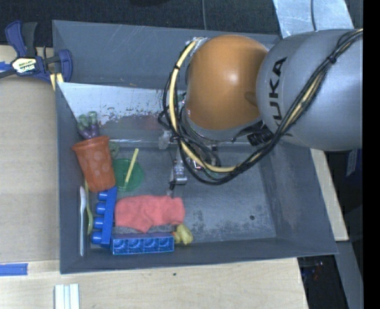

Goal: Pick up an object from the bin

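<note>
The arm (309, 92) is in from the right, its orange cover (225, 82) hanging big over the middle of the grey bin (248, 201), yellow and black cables (206, 166) looped beneath it. The claw (176, 176) points straight down, a slim dark shape low over the bin floor, and from this angle I cannot tell whether it is open or closed. Right under its tip lies a crumpled pink-red cloth (148, 212), sprawled in the front-left part of the bin, and the tip sits just at that cloth's upper right edge. To the cloth's left a blue toy brick (103, 219) lies on its side, touching it, and another blue brick (143, 244) lies flat along the front wall, just below the cloth. A small yellow piece (184, 235) pokes out at the cloth's lower right corner. Further back on the left, an orange cup (95, 164) with dimpled sides leans beside a green disc (127, 176) with a yellow stick (133, 164) across it, near the claw but apart from it. The bin's right half is bare floor.
</note>
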